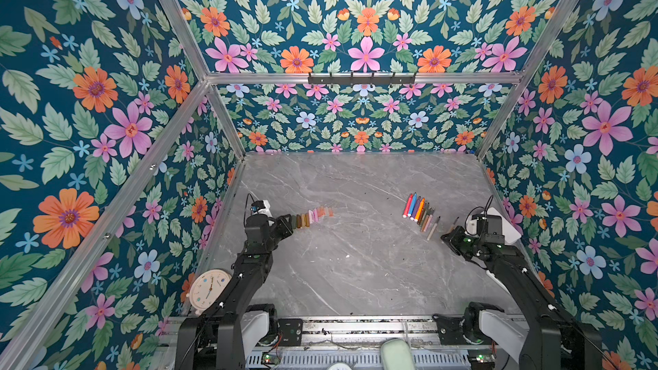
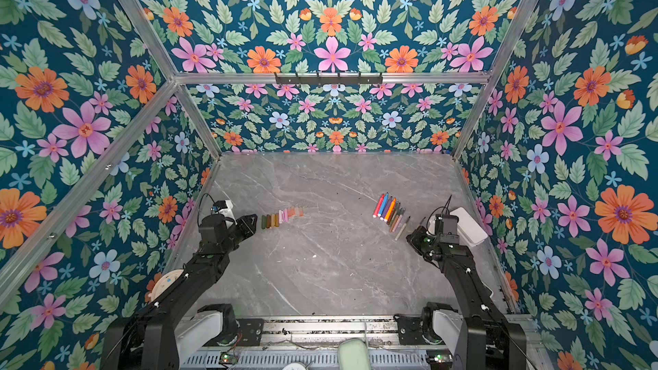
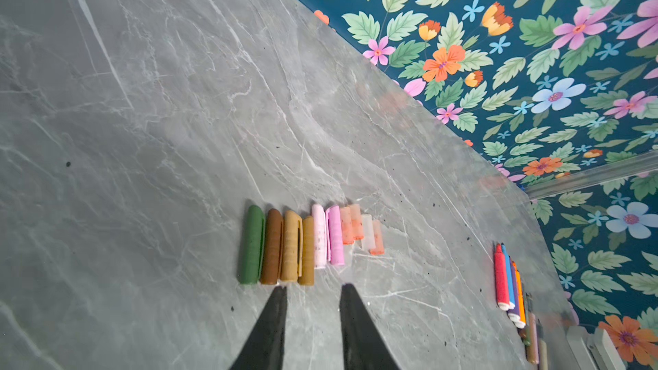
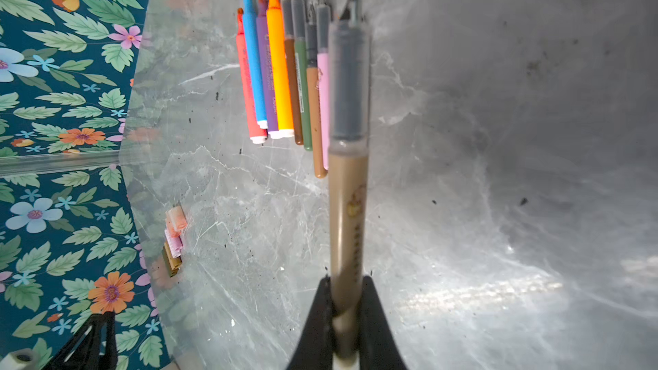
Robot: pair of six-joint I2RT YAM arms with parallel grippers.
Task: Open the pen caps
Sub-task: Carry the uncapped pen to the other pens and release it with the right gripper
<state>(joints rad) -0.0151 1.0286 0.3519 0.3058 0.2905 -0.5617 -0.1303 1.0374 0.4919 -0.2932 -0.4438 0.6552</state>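
Right gripper [image 4: 347,281] pinches tan pen [image 4: 347,226] (overlapping pink pen [image 4: 322,101]).

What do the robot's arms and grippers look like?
The left arm and right arm are black, jointed, with white base housings. A thin black cable loops at each wrist. The left gripper and right gripper have black fingers tapering to points.

left hand [image 3: 314,288] raised, jaws slightly apart, empty; right hand [image 4: 347,281] clamped on pen [image 4: 347,190]; both extended forward.
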